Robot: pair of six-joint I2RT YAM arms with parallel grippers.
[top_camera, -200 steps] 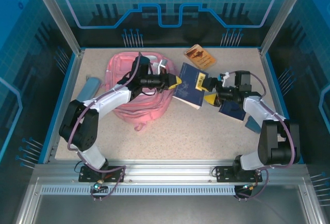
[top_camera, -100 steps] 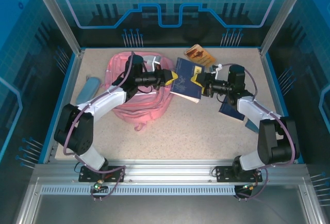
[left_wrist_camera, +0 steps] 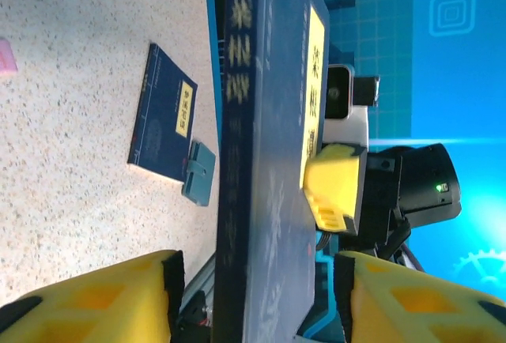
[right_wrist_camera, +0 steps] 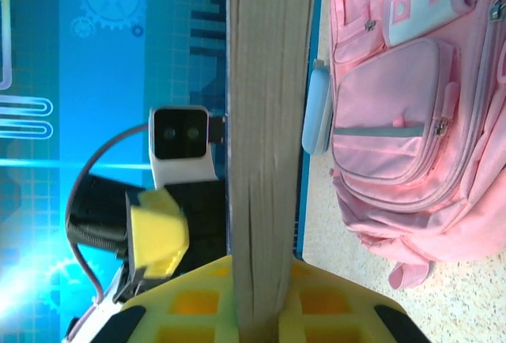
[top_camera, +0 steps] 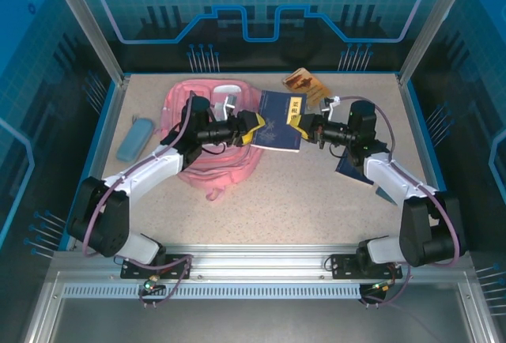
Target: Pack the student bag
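The pink student bag (top_camera: 207,139) lies flat at the table's left middle; in the right wrist view the student bag (right_wrist_camera: 411,122) shows its front pockets. A dark blue book (top_camera: 277,130) with a yellow label hangs above the table just right of the bag. My right gripper (top_camera: 305,126) is shut on its right edge, and the pages sit pinched between the right gripper's (right_wrist_camera: 257,288) yellow fingers. My left gripper (top_camera: 251,128) meets the book from the bag side. The left gripper (left_wrist_camera: 257,280) is open, its fingers straddling the book's spine (left_wrist_camera: 237,161) with a gap on each side.
A second dark blue book (top_camera: 353,171) lies under the right arm, with a small teal item (top_camera: 387,193) beside it. A brown booklet (top_camera: 307,86) lies at the back. A light-blue pencil case (top_camera: 134,137) rests left of the bag.
The right gripper has carried the blue book left and slightly back toward the bag. The left gripper drew back leftward, and its open fingers now straddle the book's near edge.
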